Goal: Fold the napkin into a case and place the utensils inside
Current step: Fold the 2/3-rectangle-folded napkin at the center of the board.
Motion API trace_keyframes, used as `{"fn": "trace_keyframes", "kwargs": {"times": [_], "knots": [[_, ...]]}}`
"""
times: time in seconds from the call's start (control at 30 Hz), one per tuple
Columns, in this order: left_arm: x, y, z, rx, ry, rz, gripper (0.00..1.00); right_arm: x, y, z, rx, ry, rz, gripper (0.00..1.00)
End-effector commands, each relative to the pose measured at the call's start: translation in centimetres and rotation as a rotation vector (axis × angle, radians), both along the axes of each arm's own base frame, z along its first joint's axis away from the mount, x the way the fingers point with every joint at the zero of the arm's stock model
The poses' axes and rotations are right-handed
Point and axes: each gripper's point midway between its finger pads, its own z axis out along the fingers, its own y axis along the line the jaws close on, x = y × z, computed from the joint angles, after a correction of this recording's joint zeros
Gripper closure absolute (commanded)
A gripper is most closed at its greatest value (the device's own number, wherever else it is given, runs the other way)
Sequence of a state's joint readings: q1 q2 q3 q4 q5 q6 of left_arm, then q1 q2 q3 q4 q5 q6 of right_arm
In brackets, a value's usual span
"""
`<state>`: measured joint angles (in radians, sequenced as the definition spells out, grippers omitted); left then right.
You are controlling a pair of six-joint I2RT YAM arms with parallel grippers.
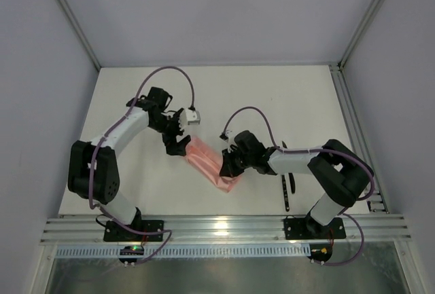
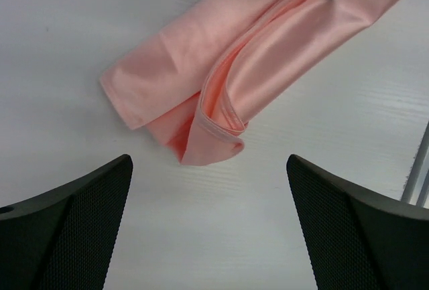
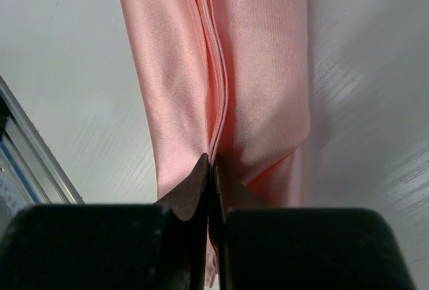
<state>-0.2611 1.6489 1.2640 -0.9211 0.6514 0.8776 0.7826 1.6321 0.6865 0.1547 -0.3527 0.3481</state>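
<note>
The salmon-pink napkin (image 1: 207, 161) lies on the white table folded into a narrow layered strip, running from upper left to lower right. My left gripper (image 1: 178, 141) hangs open just off its upper-left end; in the left wrist view the strip's folded end (image 2: 208, 129) lies beyond the empty gap of that gripper (image 2: 209, 161). My right gripper (image 1: 228, 165) is at the strip's other end, shut (image 3: 213, 159) on a thin edge of the cloth's layers (image 3: 261, 69). Dark slim utensils (image 1: 287, 193) lie on the table beside the right arm.
An aluminium rail (image 1: 217, 229) runs along the near edge of the table, with both arm bases on it. A second rail (image 1: 353, 124) borders the right side. White walls enclose the table at the back and sides.
</note>
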Motion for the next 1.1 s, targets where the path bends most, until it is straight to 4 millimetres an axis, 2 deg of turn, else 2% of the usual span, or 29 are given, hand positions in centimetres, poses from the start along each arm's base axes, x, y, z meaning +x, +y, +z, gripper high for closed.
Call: {"fn": "trace_keyframes", "kwargs": {"times": [0.0,0.13,0.27,0.37,0.4,0.47,0.5,0.6,0.67,0.73,0.77,0.9,1.0,1.07], "knots": [[0.1,0.3,-2.6,0.061,-0.150,-0.138,0.01,0.5,-0.1,-0.3,0.004,-0.004,-0.009,0.96],[1.8,-0.5,-3.5,0.082,-0.244,-0.099,0.01,0.5,0.0,-0.3,0.012,0.005,-0.003,0.96],[2.3,-1.5,-3.7,0.037,-0.251,-0.087,0.02,0.7,-0.1,-0.2,0.015,0.006,-0.007,0.96],[1.9,-1.7,-4.0,0.022,-0.225,-0.097,0.12,0.6,0.0,-0.1,0.017,0.006,0.001,0.96],[1.7,-1.8,-4.1,0.017,-0.216,-0.100,0.23,0.6,-0.1,-0.1,0.015,0.006,0.004,0.96],[1.5,-1.9,-4.2,0.017,-0.188,-0.106,0.40,0.5,-0.1,-0.1,0.013,0.006,0.014,0.96],[1.4,-1.9,-4.6,0.023,-0.169,-0.108,0.59,0.4,-0.1,-0.2,0.010,0.008,0.015,0.96],[1.2,-1.9,-5.4,0.031,-0.132,-0.117,0.90,0.6,-0.3,0.0,0.011,0.002,0.017,0.96],[1.4,-2.5,-4.7,-0.022,-0.112,-0.101,0.94,0.6,-0.5,0.0,0.013,0.005,0.018,0.96],[2.1,-2.3,-4.3,-0.063,-0.078,-0.055,1.00,0.5,-0.6,-0.1,0.009,0.002,0.027,0.96],[2.6,-2.5,-3.6,-0.084,-0.062,-0.031,1.00,0.5,-0.7,-0.1,0.007,-0.001,0.033,0.96],[2.8,-2.2,-4.6,-0.072,0.005,-0.013,1.00,0.4,-0.4,0.1,0.018,-0.010,0.060,0.96],[2.9,-2.4,-4.4,-0.081,0.022,-0.010,1.00,0.4,-0.2,0.6,0.031,-0.019,0.077,0.96],[2.8,-2.4,-4.4,-0.082,0.023,-0.012,1.00,0.4,0.1,1.1,0.040,-0.022,0.095,0.88]]}}
